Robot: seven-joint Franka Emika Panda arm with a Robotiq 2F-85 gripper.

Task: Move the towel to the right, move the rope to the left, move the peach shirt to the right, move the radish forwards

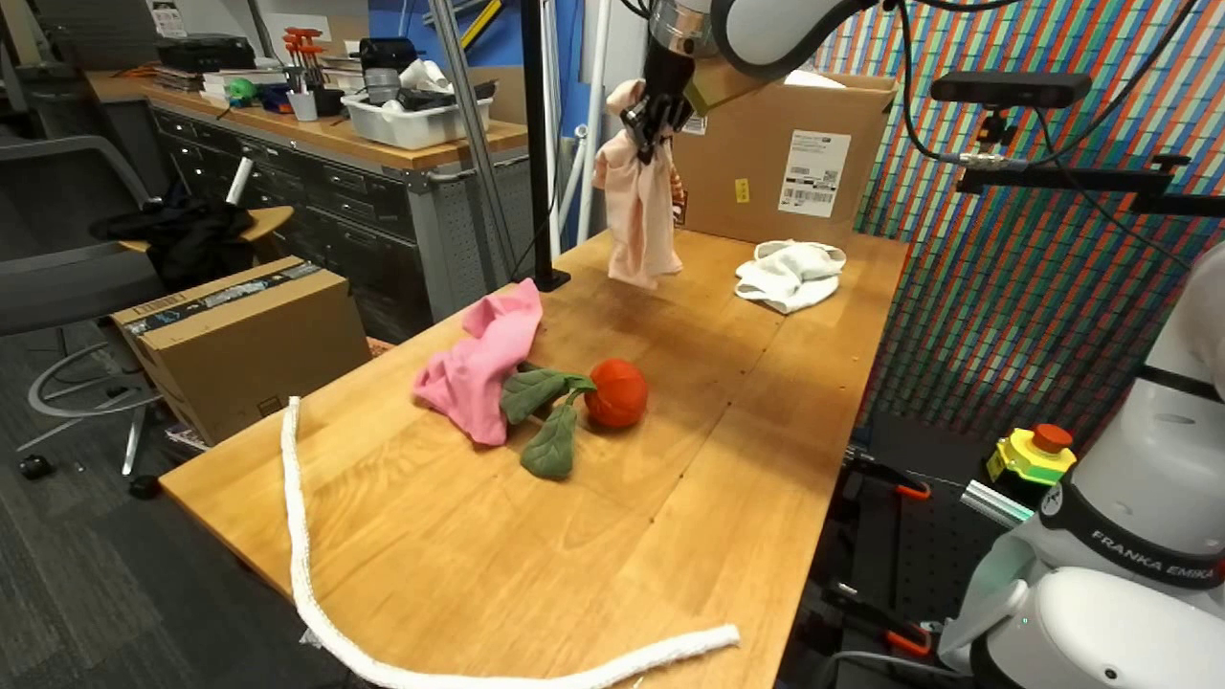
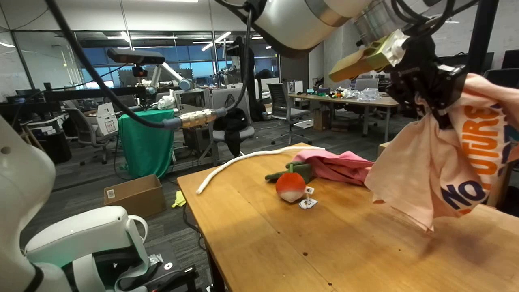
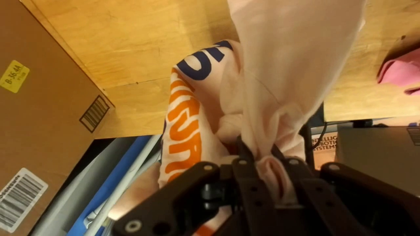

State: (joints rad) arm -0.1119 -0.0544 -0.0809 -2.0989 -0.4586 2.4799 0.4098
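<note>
My gripper [image 1: 653, 151] is shut on the peach shirt [image 1: 639, 225], which hangs over the far part of the table with its lower end above the wood. In the wrist view a fold of the shirt [image 3: 295, 49] is pinched between the fingers; orange and dark blue lettering shows on it. The towel [image 1: 790, 276], a bunched white cloth, lies by the cardboard box. Around mid-table rests the red radish [image 2: 290, 186], its green leaves against a pink cloth. The white rope [image 1: 297, 498] curves along the table end away from the box. Neither radish, rope nor towel shows in the wrist view.
A large cardboard box [image 1: 756, 182] stands on the table behind the shirt. The pink cloth [image 1: 483, 359] lies near a table edge, beside the radish leaves. A black post [image 1: 539, 144] rises at that same edge, close to the hanging shirt.
</note>
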